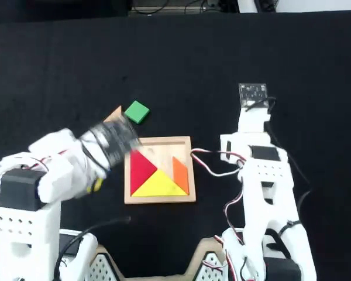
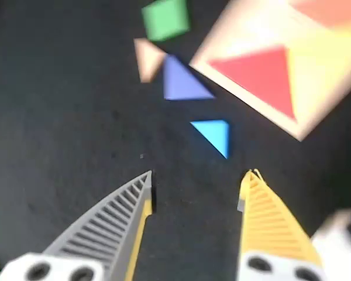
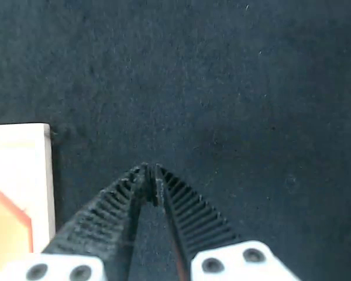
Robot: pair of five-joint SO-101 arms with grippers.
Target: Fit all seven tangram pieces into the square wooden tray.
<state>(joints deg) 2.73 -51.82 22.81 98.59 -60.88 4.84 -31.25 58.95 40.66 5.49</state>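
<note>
**Pick approach on the light blue triangle; four pieces out, three in**

Left side: left gripper (image 2: 200, 173) hangs over the black table (image 1: 181, 64) just left of the tray, jaws spread wide, nothing held. The light blue triangle (image 2: 215, 133) lies flat just ahead of the fingertips, near the tray's left edge. One sharp corner points back toward the gripper. Its long edge runs at a slant across the gap between the fingers, not parallel to either.

Farther off: purple triangle (image 2: 180, 82), then tan triangle (image 1: 113, 113) and green square (image 1: 137, 112), all loose on the table.

Centre: square wooden tray (image 1: 158, 140) holds red triangle (image 1: 141, 167), yellow triangle (image 1: 158, 186) and orange piece (image 1: 181, 174). Its far part is unfilled.

Right: right gripper (image 3: 149, 171) closed on nothing, over table right of the tray.

Judgement: step is the grasp of the light blue triangle. Next move calls for a wrist turn so the fingers meet two of its edges, then a descent to straddle it and close.
</note>
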